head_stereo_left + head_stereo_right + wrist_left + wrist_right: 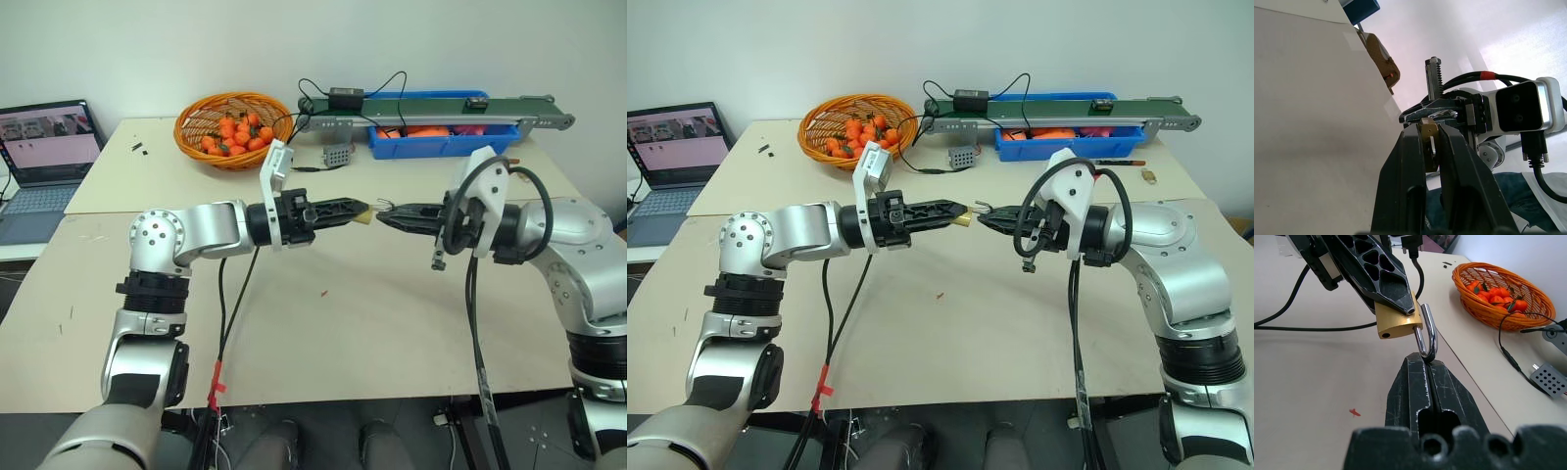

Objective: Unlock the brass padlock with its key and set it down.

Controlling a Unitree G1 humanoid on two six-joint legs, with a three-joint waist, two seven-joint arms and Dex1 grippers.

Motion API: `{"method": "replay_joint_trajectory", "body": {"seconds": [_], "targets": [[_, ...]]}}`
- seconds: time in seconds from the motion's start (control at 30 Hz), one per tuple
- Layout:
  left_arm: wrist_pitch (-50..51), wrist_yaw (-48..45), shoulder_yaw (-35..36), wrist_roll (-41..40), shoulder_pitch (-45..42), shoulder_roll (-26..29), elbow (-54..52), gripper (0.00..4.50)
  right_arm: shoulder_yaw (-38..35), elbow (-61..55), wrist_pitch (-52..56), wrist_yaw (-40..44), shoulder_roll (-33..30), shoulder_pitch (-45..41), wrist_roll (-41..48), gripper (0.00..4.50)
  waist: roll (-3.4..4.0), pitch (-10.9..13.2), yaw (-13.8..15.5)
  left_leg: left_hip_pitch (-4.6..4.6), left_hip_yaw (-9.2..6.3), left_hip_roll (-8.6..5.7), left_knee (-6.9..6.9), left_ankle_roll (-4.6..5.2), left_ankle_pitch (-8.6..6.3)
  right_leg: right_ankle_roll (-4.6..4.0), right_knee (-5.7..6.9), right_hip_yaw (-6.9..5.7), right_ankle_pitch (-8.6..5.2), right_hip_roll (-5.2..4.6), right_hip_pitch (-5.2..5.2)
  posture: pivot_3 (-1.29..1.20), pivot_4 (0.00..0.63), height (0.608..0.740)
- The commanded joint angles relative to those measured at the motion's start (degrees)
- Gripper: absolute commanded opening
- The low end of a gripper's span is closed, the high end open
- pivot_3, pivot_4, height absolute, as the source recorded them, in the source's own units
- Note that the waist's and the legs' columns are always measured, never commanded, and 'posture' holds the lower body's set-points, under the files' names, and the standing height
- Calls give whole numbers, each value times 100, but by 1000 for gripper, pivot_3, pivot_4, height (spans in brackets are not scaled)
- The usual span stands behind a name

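I see left gripper [1396, 303] jaws clamped on brass padlock [1397, 323]; right gripper [1429, 363] jaws pinched tight on its shackle [1426, 338], both above surface [323, 333].

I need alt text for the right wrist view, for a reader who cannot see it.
A small brass padlock, held by the left gripper, has its silver shackle pinched at the tips of the shut right gripper. Behind stands an orange wicker basket of oranges.

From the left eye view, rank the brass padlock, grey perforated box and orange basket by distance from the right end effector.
1. brass padlock, at the right end effector tips.
2. grey perforated box, farther back on the table.
3. orange basket, far back, on the robot's left.
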Motion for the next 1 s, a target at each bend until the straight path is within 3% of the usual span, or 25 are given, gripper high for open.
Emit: {"method": "replay_joint_trajectory", "body": {"seconds": [0.03,0.6,1.0], "targets": [[-12,-88,57,9,-133,-24,-94,0,-271,-269,18,-63,-88,-204,178,32,0,0,0,0,0,0,0,0,0,0,0,0,0,0,0,0,150,740],[-23,-95,80,25,-122,-80,-109,0,-485,-551,304,399,-748,235,518,32,-1,1,27,-1,5,0,0,3,-2,1,-1,5,1,0,-2,0,150,740],[10,-192,79,121,-160,-130,-70,0,-700,-845,713,162,-799,6,1144,32,-2,1,36,-2,7,1,0,6,-4,1,-3,7,1,-1,-2,0,150,740]]}}
